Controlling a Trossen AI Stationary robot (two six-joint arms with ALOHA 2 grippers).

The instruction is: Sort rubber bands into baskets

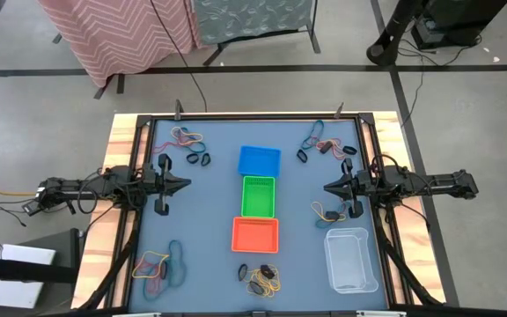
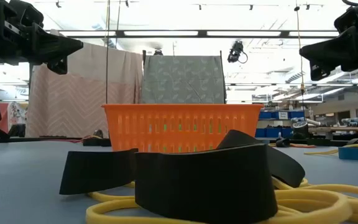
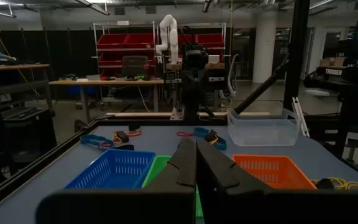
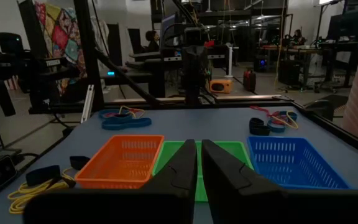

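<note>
Rubber bands [image 1: 187, 138] lie in loose clusters near three corners of the bench [image 1: 209, 207], none sorted yet as far as the high view shows. One cluster sits near the far left corner, another [image 1: 324, 145] near the far right corner, a third [image 1: 161, 264] near the near left corner, a fourth [image 1: 260, 277] at the near edge just in front of the orange basket [image 1: 255, 235], plus a few [image 1: 328, 211] by the right gripper. Blue basket [image 1: 260, 160], green basket [image 1: 258, 195] and orange basket stand in a row down the bench middle, touching or nearly so; all three look empty from above and in the wrist views. Clear tub [image 1: 351, 259] near the near right corner also looks empty.

Left gripper [image 1: 186, 183] hovers at the left side of the bench, clenched, holding nothing. Right gripper [image 1: 327, 187] hovers at the right side, fingers nearly together with a thin gap, also carrying nothing. Both point inward at the baskets.

Progress judgement: task at the start, every band left to pick and drop. Closest candidates look like the bands just beside the right gripper.
</note>
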